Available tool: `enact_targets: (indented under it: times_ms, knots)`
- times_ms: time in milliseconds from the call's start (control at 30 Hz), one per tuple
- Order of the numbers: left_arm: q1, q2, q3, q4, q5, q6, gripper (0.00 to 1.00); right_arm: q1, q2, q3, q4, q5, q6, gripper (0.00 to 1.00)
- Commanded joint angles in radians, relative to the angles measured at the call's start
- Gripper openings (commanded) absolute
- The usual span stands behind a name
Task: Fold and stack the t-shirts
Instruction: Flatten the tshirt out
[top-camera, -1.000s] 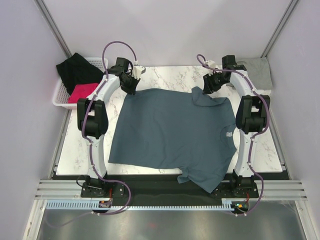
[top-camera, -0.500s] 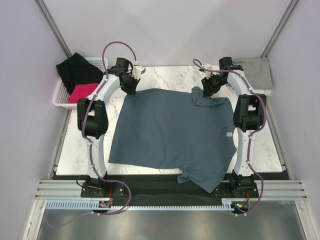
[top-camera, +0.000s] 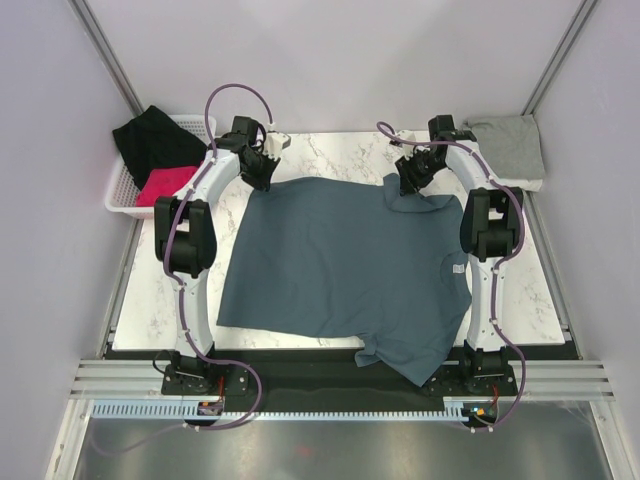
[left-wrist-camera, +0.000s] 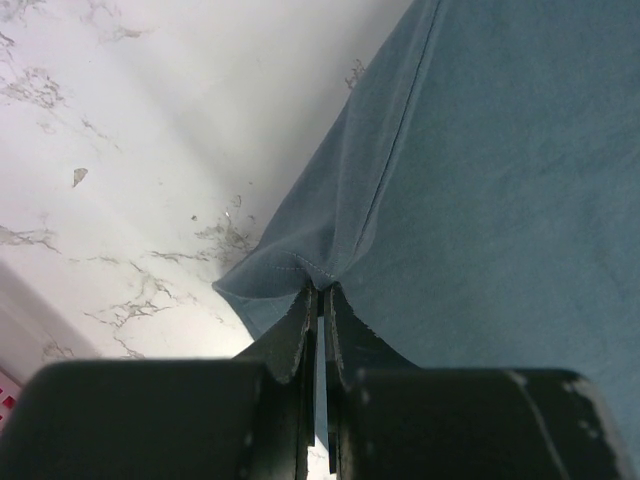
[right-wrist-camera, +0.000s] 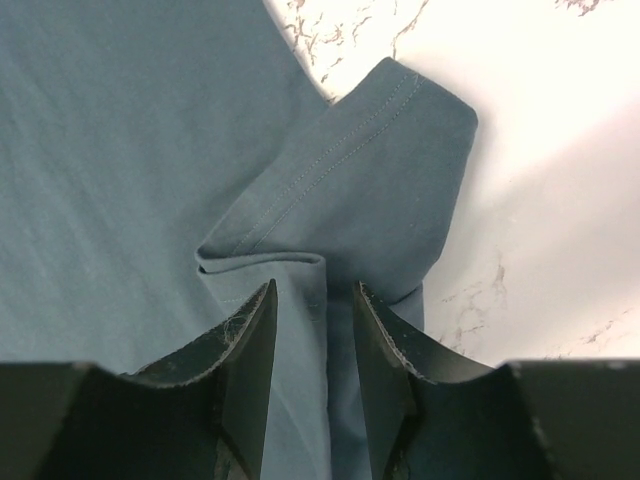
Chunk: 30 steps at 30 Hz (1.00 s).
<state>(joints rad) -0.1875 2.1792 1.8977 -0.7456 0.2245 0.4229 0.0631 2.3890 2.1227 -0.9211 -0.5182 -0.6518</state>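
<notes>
At the table's (top-camera: 330, 148) far edge, my left gripper (left-wrist-camera: 320, 295) is pinching a corner of the blue t-shirt (top-camera: 340, 265); my right gripper (right-wrist-camera: 315, 290) is straddling its sleeve (right-wrist-camera: 390, 170), jaws spread.

The slate-blue t-shirt (top-camera: 340, 265) lies spread flat on the surface (top-camera: 330, 150), collar rightward, one sleeve draping over the near edge. The light grey t-shirt (top-camera: 512, 145) lies folded at the far-right corner.

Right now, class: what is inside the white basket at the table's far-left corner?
In the basket: a black cloth spilling over its rim and a red cloth. Whatever lies beneath them is covered.
</notes>
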Motion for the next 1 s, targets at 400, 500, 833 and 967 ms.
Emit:
enact_targets:
  times_ms: [400,500,833,967]
  knots:
    - [-0.004,-0.058,0.006,0.028,-0.011,-0.035,0.02,0.003,0.001,0.059,-0.004,0.001,0.011,0.00]
    - [-0.004,-0.070,0.009,0.026,-0.013,-0.033,0.02,-0.003,-0.034,0.065,-0.001,0.012,0.018,0.00]
    - [0.005,-0.223,0.050,0.022,-0.053,0.011,0.02,-0.112,-0.310,0.059,0.151,0.139,0.224,0.00]
    - [0.005,-0.297,0.075,0.006,-0.059,0.002,0.02,-0.155,-0.474,0.013,0.203,0.224,0.279,0.00]
